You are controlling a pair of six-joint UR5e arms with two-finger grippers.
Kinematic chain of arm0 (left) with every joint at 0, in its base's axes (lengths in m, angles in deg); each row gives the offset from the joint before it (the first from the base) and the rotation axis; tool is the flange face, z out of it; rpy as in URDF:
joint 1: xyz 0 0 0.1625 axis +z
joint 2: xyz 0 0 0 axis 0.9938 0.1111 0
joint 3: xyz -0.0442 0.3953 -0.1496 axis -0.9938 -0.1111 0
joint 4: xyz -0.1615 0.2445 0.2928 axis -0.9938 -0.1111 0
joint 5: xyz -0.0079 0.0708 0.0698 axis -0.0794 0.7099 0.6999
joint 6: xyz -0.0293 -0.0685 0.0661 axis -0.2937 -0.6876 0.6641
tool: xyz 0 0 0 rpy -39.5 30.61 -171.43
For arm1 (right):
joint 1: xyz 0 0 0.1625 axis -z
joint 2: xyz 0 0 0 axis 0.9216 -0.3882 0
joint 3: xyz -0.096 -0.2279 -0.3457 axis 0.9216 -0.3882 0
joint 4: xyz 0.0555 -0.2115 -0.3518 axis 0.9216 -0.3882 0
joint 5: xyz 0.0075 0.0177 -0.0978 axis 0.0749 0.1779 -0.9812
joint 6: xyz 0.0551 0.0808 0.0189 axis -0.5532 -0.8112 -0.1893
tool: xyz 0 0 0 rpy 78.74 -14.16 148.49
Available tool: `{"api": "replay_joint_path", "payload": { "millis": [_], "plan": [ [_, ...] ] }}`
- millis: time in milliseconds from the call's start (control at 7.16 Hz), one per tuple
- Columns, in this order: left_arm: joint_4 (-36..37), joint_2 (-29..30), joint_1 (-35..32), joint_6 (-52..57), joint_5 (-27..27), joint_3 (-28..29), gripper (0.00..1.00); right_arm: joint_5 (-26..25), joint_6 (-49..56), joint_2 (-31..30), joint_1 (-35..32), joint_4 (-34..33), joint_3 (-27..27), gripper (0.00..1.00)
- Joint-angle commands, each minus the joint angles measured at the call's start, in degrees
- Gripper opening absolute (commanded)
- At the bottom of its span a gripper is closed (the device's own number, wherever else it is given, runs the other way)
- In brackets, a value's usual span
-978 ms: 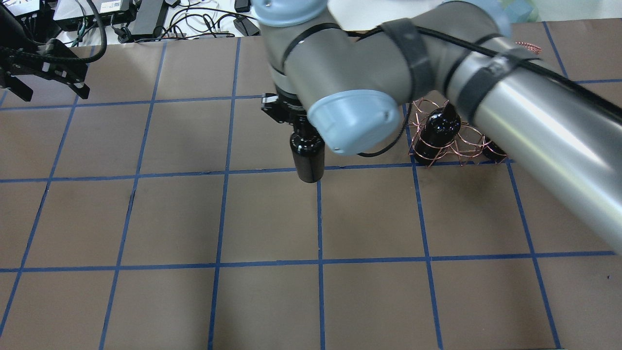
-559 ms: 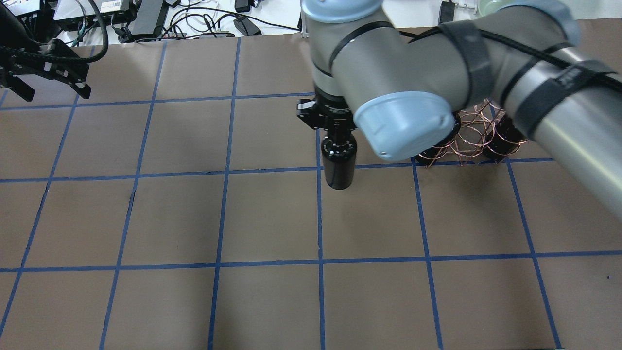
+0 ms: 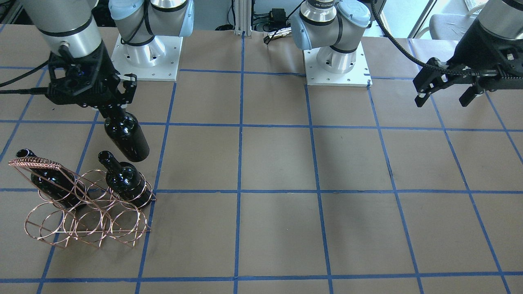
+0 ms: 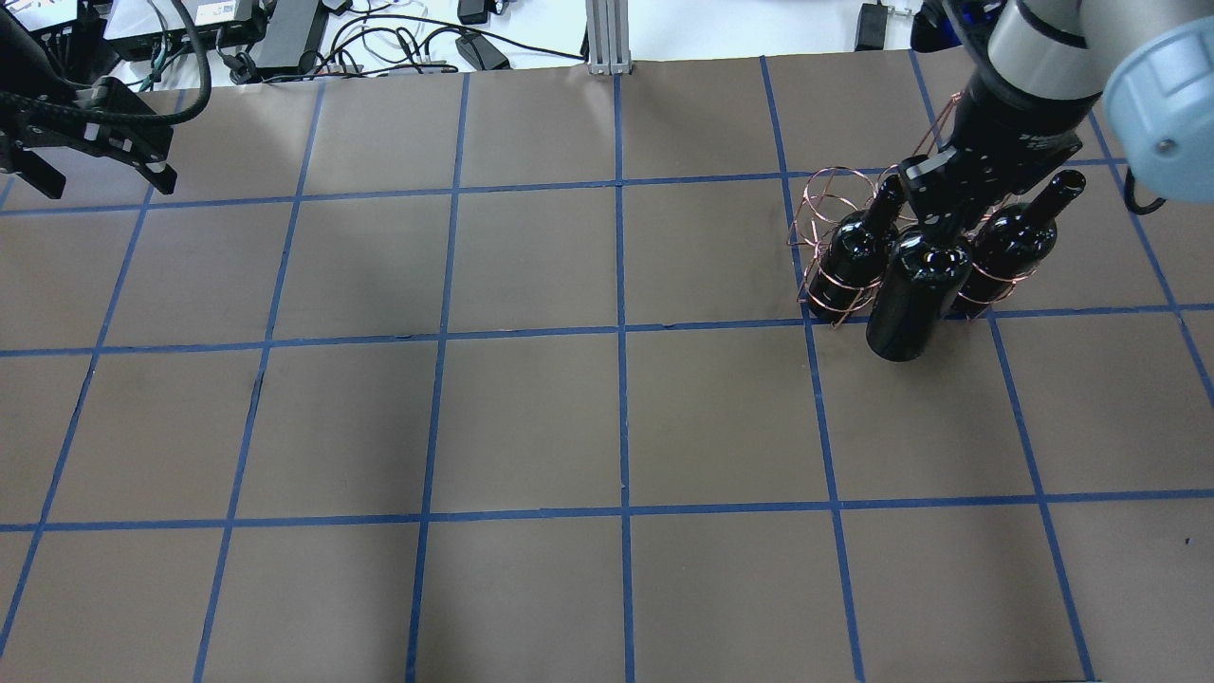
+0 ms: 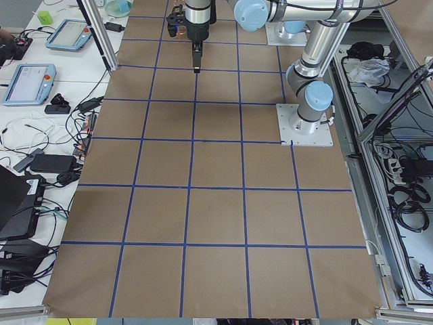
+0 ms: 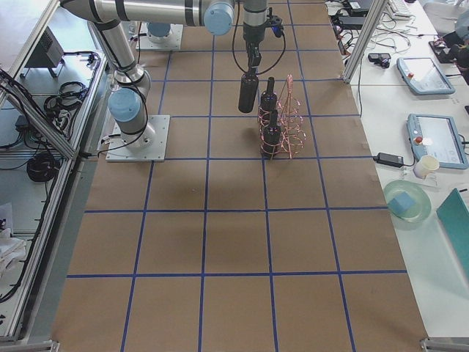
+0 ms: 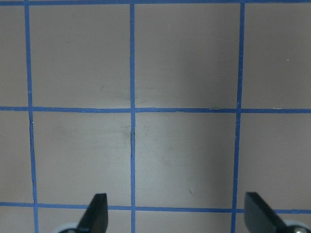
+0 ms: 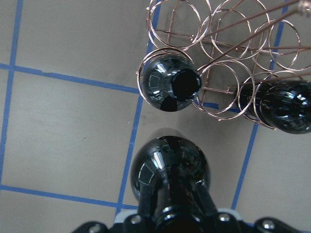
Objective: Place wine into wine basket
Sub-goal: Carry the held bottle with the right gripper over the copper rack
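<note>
My right gripper [image 4: 934,220] is shut on the neck of a glossy black wine bottle [image 4: 912,302]. The bottle hangs upright above the table, just in front of the copper wire basket [image 4: 818,204]. In the front-facing view the gripper [image 3: 112,108] holds the bottle [image 3: 126,139] behind the basket [image 3: 86,216]. Two more black bottles [image 3: 53,179] [image 3: 122,179] lie in the basket's rings, one at each side. The right wrist view shows the held bottle [image 8: 170,174] from above, with the basket's rings beyond it. My left gripper [image 4: 100,180] is open and empty, far off at the table's left.
The basket's wrapped handle [image 3: 34,163] stands above its rings. Both arm bases [image 3: 337,61] sit on white plates at the table's front. Cables and boxes [image 4: 285,38] lie beyond the far edge. The left wrist view shows only the brown table with blue tape lines [image 7: 132,111].
My right arm has carried the bottle from the table's middle to the right, up to the basket. My left arm has not moved.
</note>
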Motion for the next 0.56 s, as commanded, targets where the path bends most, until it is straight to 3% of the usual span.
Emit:
{"api": "replay_joint_path", "payload": {
  "millis": [0,419],
  "plan": [
    [0.0,0.0,0.0,0.0,-0.1,-0.1,1.00,-0.1,4.1,-0.4,2.2,-0.1,-2.9,0.16],
    [0.0,0.0,0.0,-0.1,0.0,-0.1,1.00,0.8,4.7,4.1,5.1,-0.3,-9.0,0.17]
  ]
}}
